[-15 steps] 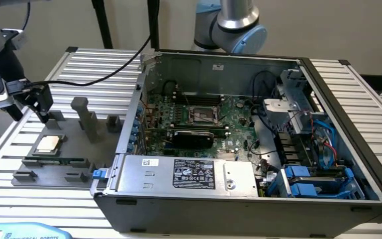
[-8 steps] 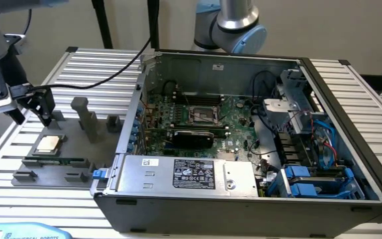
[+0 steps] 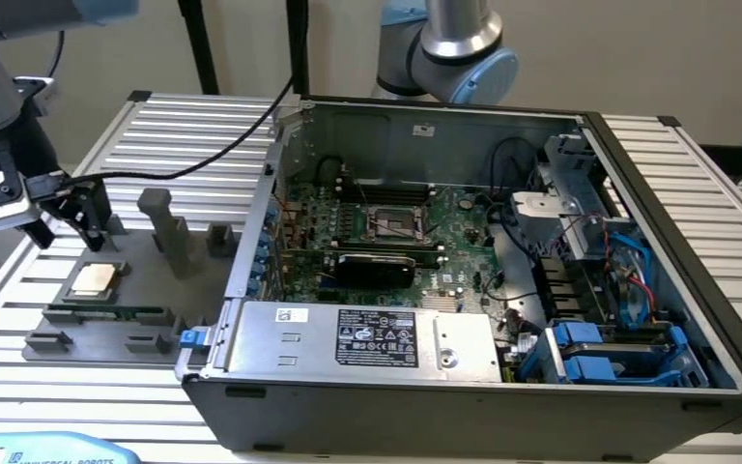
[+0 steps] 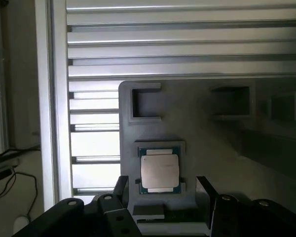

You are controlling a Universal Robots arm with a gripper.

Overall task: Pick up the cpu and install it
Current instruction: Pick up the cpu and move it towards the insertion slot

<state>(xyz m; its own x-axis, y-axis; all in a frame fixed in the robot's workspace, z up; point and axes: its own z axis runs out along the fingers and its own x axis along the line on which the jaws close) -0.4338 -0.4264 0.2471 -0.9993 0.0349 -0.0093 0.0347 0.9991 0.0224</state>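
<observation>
With its jaws released and holding nothing, the gripper (image 3: 69,232) is hovering over the cpu (image 3: 93,280), which is sitting in the tray (image 3: 152,287), not yet picked up.

Wall (image 3: 642,58): plain beige, evenly lit (soft, diffuse light).
Table (image 3: 190,121): ribbed aluminium slats, pale grey, with a bright sheen.
Posts (image 3: 200,43): two black uprights behind the table.

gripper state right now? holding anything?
Gripper: open, holding nothing; it hovers over the cpu, which lies in its tray.
</observation>
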